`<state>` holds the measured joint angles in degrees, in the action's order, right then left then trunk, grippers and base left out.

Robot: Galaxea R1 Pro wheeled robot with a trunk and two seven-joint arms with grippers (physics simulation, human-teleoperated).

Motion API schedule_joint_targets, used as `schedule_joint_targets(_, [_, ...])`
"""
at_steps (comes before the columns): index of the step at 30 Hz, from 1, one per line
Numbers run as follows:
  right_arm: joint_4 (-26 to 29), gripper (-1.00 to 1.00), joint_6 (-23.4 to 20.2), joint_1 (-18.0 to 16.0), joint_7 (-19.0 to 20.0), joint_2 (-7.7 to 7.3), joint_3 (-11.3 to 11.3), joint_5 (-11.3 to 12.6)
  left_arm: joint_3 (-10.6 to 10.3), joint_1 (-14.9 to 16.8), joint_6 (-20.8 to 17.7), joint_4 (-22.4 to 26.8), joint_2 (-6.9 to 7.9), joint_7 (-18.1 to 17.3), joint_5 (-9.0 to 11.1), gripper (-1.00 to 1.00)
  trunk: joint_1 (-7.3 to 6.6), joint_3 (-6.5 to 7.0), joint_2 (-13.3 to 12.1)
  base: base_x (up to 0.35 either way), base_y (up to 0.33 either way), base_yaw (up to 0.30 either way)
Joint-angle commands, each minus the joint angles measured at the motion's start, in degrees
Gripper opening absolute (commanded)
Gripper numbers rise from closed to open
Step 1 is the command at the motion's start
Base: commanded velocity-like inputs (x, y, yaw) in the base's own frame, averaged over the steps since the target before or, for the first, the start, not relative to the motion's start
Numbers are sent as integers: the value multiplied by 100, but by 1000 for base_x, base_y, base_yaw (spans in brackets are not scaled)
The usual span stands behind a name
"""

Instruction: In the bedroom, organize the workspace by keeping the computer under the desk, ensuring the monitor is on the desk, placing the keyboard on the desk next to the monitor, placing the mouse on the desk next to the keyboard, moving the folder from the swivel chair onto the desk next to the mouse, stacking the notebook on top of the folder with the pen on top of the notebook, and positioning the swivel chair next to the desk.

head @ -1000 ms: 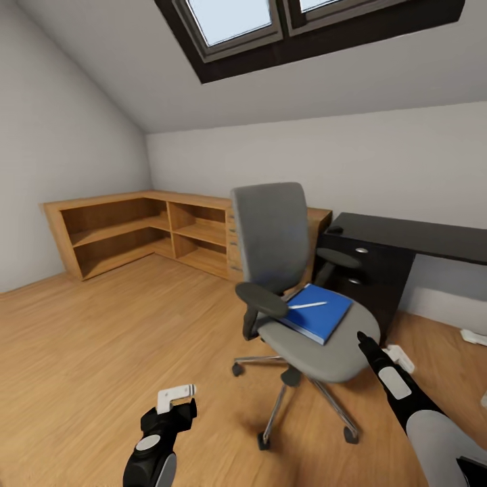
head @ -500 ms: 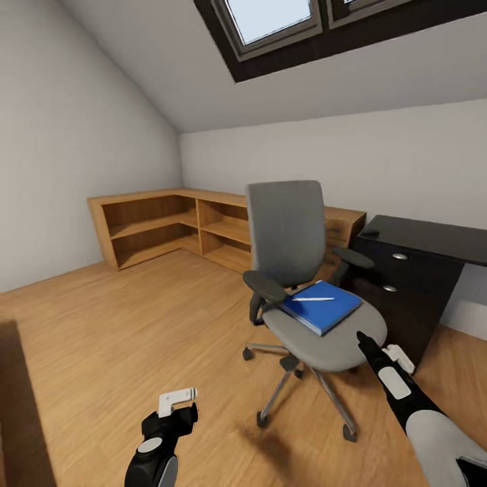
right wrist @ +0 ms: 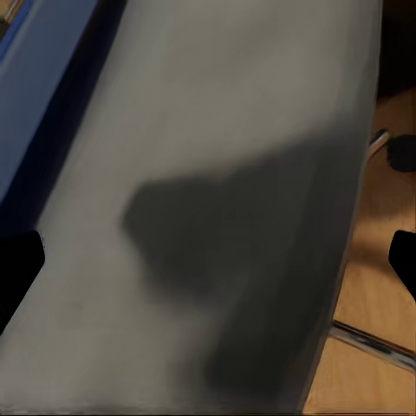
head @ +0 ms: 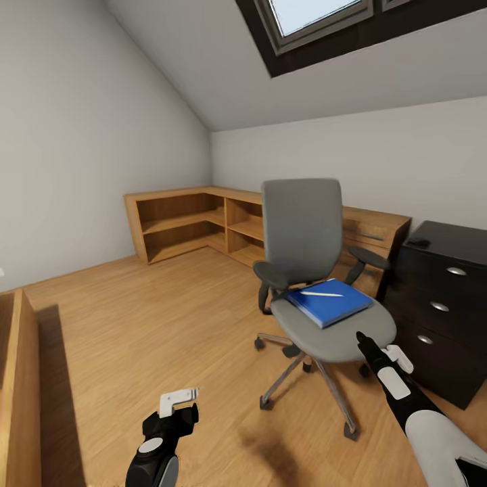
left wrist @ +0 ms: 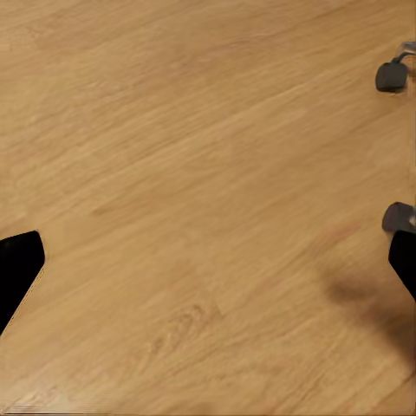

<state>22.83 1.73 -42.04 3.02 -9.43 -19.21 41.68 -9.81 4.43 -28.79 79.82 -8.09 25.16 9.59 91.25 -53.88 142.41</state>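
Evenly bright simulator render, daylight coming from a skylight point(head: 318, 17) overhead. Soft shadows fall on the wooden floor point(head: 169, 325) beneath the swivel chair point(head: 311, 270). Straight lines bend near the head view's edges. The right wrist close-up looks blurred, with a dark shadow patch across the grey seat point(right wrist: 225, 217)

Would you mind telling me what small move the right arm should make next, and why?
Probably reach the right gripper forward over the swivel chair seat toward the blue folder: its jaws look open and empty, hovering over the seat's near edge, short of the folder and the pen on it.

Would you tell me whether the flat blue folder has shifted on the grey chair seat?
No: the blue folder still lies mid-seat on the grey swivel chair.
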Motion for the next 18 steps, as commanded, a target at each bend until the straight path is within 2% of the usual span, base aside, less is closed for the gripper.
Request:
schedule_joint_targets(1, [2,100,12,-6,58,3,22,86,-17,6,-12,0,1,53,60,100,-1,-7,2,2,0,274])
schedule_joint_targets(4, [2,100,12,-6,58,3,22,86,-51,6,-9,-134,-5,51,53,100,-1,-15,2,13,0,274])
schedule_joint_targets(5, [2,100,12,-6,58,3,22,86,-360,6,-5,-177,8,62,52,100,-1,-18,2,243,0,261])
schedule_joint_targets(8, [2,100,12,-6,58,3,22,86,-515,6,-4,-193,17,68,51,100,-1,-24,2,293,0,132])
schedule_joint_targets(18, [-6,100,10,-6,66,12,30,81,-540,6,-10,-195,18,68,51,100,-1,-25,2,299,0,7])
